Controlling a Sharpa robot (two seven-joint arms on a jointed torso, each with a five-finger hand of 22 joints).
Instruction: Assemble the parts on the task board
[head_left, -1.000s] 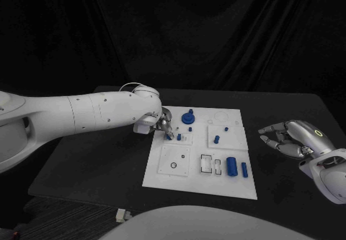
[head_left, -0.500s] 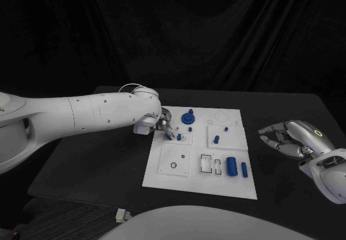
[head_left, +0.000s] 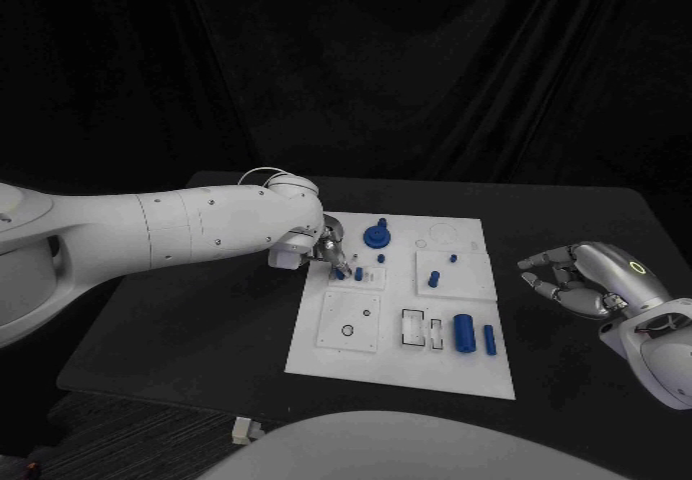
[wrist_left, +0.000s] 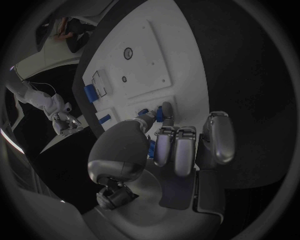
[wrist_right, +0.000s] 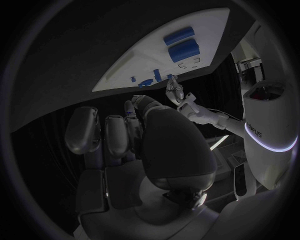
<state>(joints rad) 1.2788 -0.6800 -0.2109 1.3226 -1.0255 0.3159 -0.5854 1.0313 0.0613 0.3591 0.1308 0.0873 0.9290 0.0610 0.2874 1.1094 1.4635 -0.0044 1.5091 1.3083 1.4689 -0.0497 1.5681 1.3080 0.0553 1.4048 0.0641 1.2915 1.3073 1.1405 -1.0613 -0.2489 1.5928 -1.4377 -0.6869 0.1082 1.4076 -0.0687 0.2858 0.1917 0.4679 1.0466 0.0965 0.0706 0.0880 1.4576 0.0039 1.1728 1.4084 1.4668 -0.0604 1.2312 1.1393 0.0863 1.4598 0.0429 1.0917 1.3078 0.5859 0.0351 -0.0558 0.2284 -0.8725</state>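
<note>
The white task board (head_left: 364, 352) lies mid-table. My left hand (head_left: 326, 248) hovers over its far left corner. In the left wrist view its thumb and a finger pinch a small blue peg (wrist_left: 159, 115) just above the board (wrist_left: 150, 60). A round blue part with a post (head_left: 376, 236) stands right of that hand. Small blue pegs (head_left: 431, 280) stand further right. A thick blue cylinder (head_left: 463, 333) and a slimmer one (head_left: 489, 340) lie near the board's front right. My right hand (head_left: 583, 279) rests off the board to the right, fingers curled in, holding nothing.
The board has square plates with round holes (head_left: 346, 331) and slots (head_left: 414, 325) at its front half. Black table (head_left: 202, 320) surrounds the board on all sides, with dark cloth behind. The left forearm (head_left: 188, 230) spans the table's left side.
</note>
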